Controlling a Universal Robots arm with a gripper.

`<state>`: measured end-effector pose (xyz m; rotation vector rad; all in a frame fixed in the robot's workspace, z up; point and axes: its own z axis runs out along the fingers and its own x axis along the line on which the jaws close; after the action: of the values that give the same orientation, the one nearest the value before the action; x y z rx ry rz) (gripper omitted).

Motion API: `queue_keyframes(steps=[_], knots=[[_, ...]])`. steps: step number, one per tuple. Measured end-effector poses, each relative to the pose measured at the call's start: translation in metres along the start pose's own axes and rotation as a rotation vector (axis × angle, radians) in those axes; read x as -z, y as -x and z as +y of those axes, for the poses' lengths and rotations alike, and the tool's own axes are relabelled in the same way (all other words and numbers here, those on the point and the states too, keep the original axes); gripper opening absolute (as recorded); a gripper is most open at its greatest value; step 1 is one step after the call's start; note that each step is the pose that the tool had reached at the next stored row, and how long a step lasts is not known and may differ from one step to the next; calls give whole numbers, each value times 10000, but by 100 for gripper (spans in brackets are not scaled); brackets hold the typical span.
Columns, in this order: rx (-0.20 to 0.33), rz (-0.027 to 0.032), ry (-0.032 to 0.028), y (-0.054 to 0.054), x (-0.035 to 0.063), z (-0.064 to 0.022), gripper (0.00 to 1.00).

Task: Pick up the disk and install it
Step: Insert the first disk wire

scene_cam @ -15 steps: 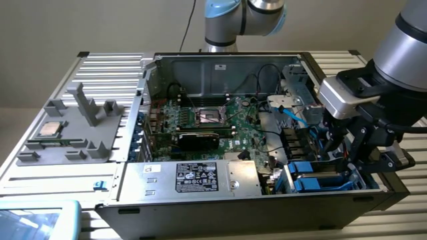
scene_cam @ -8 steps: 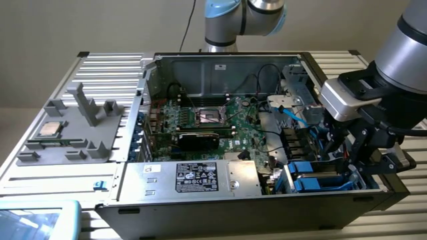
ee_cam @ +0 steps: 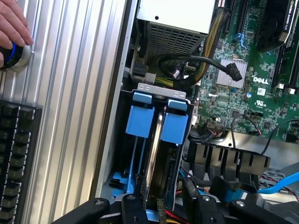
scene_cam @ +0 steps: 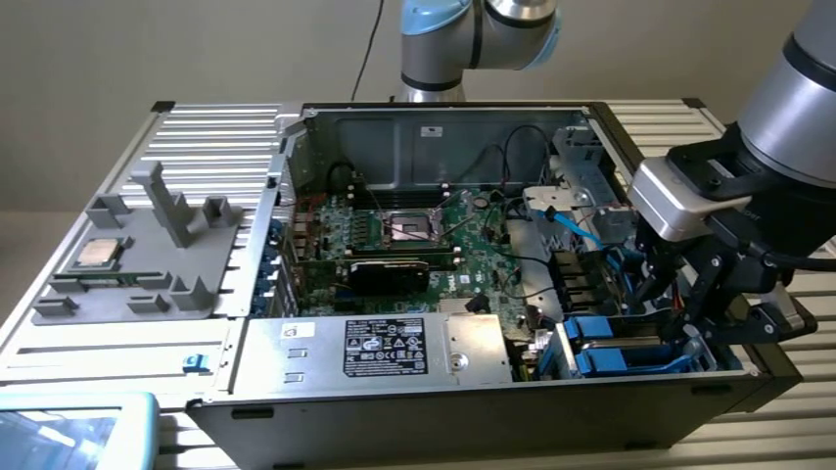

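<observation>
1. The gripper (ee_cam: 163, 207) is open. Its two fingers stand well apart and hold nothing.
2. The disk (ee_cam: 154, 154) stands on its thin edge in the drive bay (scene_cam: 575, 362). That bay is in the near corner of the computer case, on the exterior view's right.
3. The disk's silver edge runs between the blue rails (ee_cam: 175, 128). Its near end lies right between the open fingers. I cannot tell if a finger touches it.
4. In the exterior view, the gripper (scene_cam: 706, 318) hangs low over that same corner, just above the blue parts.
5. The disk may not be pushed all the way in. If the fingers shut on it crooked, I think it could tip and get stuck in the bay.
6. The fingers are very near the bay walls and the blue rails. A small move to the side could bump them or snap a blue tab.
7. A blue cable (ee_cam: 280, 184) and a black cable (ee_cam: 196, 60) lie near the bay. A finger could catch one and pull it loose from the green motherboard (ee_cam: 252, 93).
8. A person's hand (ee_cam: 11, 23) rests on a round button, well apart from the gripper.
</observation>
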<state>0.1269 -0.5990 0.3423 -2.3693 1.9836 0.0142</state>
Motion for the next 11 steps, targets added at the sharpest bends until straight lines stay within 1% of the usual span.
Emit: queue_keyframes(steps=[5, 11], knots=[[15, -61, 41, -4, -21, -19, 44], [31, -124, 131, -7, -45, -27, 44]])
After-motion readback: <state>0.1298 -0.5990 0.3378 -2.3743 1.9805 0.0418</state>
